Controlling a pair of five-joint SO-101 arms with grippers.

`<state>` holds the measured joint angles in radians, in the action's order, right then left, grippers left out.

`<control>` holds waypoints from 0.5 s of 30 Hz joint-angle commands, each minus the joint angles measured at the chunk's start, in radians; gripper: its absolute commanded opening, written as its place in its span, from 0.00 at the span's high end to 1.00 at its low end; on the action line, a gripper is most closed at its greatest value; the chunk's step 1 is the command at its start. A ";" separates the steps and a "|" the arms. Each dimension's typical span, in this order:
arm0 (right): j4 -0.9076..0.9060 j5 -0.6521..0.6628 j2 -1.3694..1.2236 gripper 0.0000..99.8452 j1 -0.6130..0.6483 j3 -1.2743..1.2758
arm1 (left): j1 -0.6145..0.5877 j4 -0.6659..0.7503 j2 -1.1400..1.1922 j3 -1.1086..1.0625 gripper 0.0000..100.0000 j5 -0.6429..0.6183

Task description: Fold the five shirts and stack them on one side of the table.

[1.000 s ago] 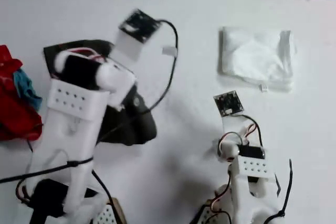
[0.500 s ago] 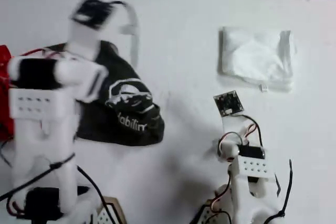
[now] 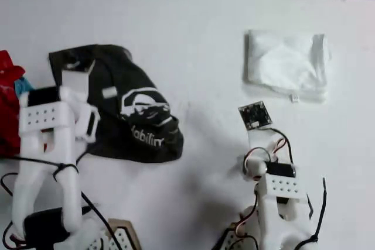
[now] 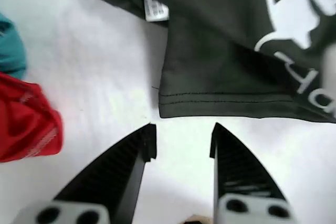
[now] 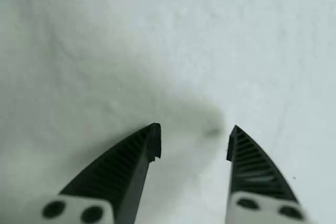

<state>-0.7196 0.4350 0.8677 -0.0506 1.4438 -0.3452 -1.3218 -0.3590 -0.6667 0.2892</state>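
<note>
The left fingers (image 4: 126,171) stand open above the white tabletop (image 4: 105,77), with a clear gap between the two dark tips and nothing held in it. Just ahead of those tips lies the stitched hem of the black shirt (image 4: 226,72), so close that the pictures leave it unclear whether a tip touches the cloth. The shirt spreads away from the fingers in loose, unfolded heaps, its white printed graphic (image 4: 294,30) facing up. A small white label (image 4: 156,9) sits at its edge, farther out from the tips. Off to the outer side of one finger, well apart from the black shirt, lies a bunched red shirt (image 4: 26,124). A teal cloth (image 4: 10,51) lies just beyond it.

From above, the left arm (image 3: 44,127) leans over the near side of the black shirt (image 3: 140,127). The red shirt (image 3: 9,115) and the teal cloth (image 3: 22,86) lie touching each other at the tabletop's edge on that arm's outer side.

The right fingers (image 5: 126,171) are also spread apart and grip nothing; bare tabletop (image 5: 210,35) shows between and beyond the tips. In the high view the right arm (image 3: 281,185) sits low at the near edge. A folded white shirt (image 3: 287,62) lies flat ahead of it, well apart from that arm and across open tabletop (image 3: 205,27) from the black shirt.
</note>
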 commanded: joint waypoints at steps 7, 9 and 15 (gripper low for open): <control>0.015 -0.005 0.024 0.79 -0.007 -0.003 | -0.101 0.307 -0.028 -0.206 0.81 0.008; 0.013 -0.005 0.024 0.79 -0.007 -0.003 | -0.103 0.330 -0.026 -0.225 0.81 0.009; 0.013 -0.005 0.024 0.79 -0.007 -0.003 | -0.058 0.377 -0.025 -0.229 0.81 0.009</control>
<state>-0.7196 0.4350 0.8677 -0.0506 1.4438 -0.4358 -0.9674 -0.3590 -0.8953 0.2923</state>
